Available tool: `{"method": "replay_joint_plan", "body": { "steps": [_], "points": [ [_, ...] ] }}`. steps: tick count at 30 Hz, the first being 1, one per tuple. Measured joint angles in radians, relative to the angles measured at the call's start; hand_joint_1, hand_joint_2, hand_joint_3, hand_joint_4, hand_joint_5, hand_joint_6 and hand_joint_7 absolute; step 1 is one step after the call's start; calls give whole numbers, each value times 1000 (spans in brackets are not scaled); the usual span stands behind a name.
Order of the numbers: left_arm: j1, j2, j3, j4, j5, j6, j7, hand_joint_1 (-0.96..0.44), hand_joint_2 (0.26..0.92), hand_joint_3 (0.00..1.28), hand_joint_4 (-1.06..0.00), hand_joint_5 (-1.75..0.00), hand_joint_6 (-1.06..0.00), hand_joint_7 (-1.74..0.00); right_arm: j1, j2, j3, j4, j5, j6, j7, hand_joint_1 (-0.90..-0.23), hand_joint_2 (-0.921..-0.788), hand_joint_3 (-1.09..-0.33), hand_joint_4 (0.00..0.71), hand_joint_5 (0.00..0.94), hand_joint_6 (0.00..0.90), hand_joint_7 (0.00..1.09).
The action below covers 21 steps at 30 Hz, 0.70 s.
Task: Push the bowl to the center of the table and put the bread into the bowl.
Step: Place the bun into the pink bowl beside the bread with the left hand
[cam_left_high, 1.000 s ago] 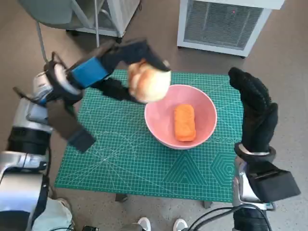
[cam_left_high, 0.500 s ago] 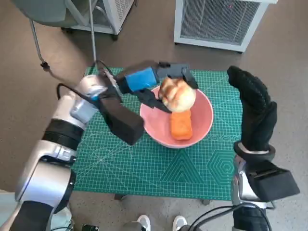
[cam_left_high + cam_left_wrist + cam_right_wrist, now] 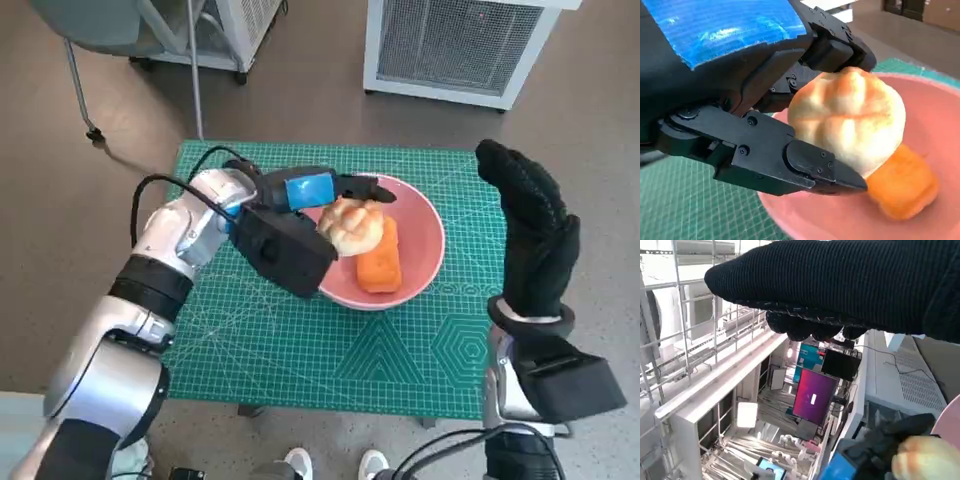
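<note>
bread roll over bowl

one pink bowl (image 3: 425,240), one orange bread (image 3: 379,262) lying in it, one round bread roll (image 3: 351,225) clamped in my left hand (image 3: 318,190) just above. my right hand (image 3: 535,235) fingers apart, holding nothing. green mat (image 3: 300,340) covers worktop; brown floor (image 3: 90,210), white cabinet (image 3: 455,45) behind.

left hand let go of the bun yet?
No. In the left wrist view the left hand grips the round bun between its black fingers, above the pink bowl.

One bowl (image 3: 420,245), one bun (image 3: 350,226), one orange bread piece (image 3: 378,263).
</note>
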Motion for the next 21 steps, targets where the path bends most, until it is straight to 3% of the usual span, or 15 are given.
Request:
{"method": "replay_joint_plan", "body": {
  "steps": [6,12,21],
  "points": [
    [45,12,3,-29,11,0,22,-365,894,21,-161,-1,-332,-18,-1,1,0,2,-2,0,0,-532,-921,-797,312,4,-1,611],
    [92,37,69,-106,-61,17,10,-383,904,17,-187,-11,-388,-43,-4,0,0,7,-2,0,0,-540,-921,-795,312,4,-1,612],
    [170,84,197,-278,-212,35,-26,-569,920,58,-322,-42,-518,-92,-18,-1,1,12,1,-2,1,-533,-921,-793,314,5,-1,615]
  ]
}}
